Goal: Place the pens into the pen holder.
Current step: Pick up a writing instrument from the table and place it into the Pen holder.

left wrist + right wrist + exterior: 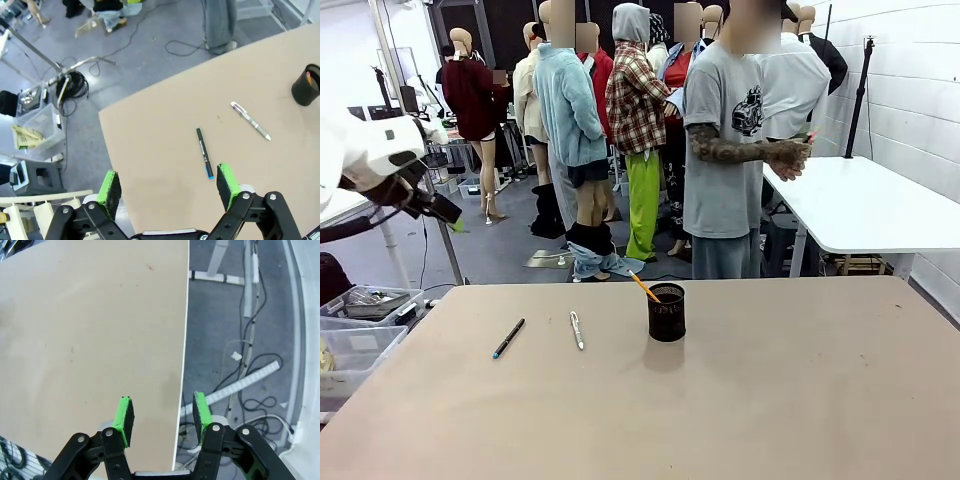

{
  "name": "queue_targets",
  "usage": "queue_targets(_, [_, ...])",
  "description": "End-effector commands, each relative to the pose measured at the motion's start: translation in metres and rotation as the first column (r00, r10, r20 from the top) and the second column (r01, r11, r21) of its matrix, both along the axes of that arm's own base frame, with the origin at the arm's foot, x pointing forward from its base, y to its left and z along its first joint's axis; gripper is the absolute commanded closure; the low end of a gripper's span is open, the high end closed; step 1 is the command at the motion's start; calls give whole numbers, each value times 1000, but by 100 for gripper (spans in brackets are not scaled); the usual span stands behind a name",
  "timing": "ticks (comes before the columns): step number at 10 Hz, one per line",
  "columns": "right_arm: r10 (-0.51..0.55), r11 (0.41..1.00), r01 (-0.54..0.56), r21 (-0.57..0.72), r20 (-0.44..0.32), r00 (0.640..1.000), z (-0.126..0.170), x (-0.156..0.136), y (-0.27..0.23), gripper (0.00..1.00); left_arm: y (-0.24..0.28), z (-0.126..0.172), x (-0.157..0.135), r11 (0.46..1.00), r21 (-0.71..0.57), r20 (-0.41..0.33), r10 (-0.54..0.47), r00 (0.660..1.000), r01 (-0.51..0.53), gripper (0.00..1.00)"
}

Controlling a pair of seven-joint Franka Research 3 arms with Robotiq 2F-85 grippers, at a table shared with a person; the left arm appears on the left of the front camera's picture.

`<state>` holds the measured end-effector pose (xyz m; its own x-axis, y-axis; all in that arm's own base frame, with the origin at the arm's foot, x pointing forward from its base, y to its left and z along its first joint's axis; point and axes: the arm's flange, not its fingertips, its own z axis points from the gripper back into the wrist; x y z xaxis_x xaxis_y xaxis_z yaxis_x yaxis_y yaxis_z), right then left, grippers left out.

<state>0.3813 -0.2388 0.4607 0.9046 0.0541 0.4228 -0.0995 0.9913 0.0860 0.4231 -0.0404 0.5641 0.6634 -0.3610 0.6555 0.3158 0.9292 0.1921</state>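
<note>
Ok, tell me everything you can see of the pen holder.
The pen holder is a small black mesh cup with a solid rim, standing upright on the table, right of the dark pen and the silver pen. An orange pen stands inside, leaning out over its rim toward the left. Nothing else touches it.

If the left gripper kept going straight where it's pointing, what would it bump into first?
Probably the bare table near its corner. The open left gripper aims down at it; the dark pen lies just off that line, to one side. Depth is unclear, so it might clip the pen.
</note>
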Motion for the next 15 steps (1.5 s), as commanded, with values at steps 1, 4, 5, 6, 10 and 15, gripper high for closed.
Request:
queue_targets(1, [-2, 1000, 2, -14, 6, 1000, -1, 1, 0, 40, -3, -15, 8, 1000, 6, -33, -2, 999, 3, 0])
queue_targets(4, [-2, 1000, 2, -14, 6, 1000, -1, 1, 0, 40, -7, -60, 59, 998, -40, -289, -49, 956, 39, 0])
queue_targets(5, [-2, 1000, 2, -14, 6, 1000, -1, 1, 0, 40, -9, -76, 76, 998, -52, -361, -40, 932, 22, 0])
queue_targets(6, [-2, 1000, 2, -14, 6, 1000, -1, 1, 0, 40, -12, -96, 93, 998, -54, -392, -37, 919, 17, 0])
queue_targets(10, [-2, 1000, 2, -14, 6, 1000, -1, 1, 0, 40, -28, -169, 121, 1000, -26, -562, -28, 827, 16, 0])
queue_targets(15, [-2, 1000, 2, -14, 6, 1000, -1, 1, 0, 40, -48, -222, 116, 996, -56, -613, -92, 784, 73, 0])
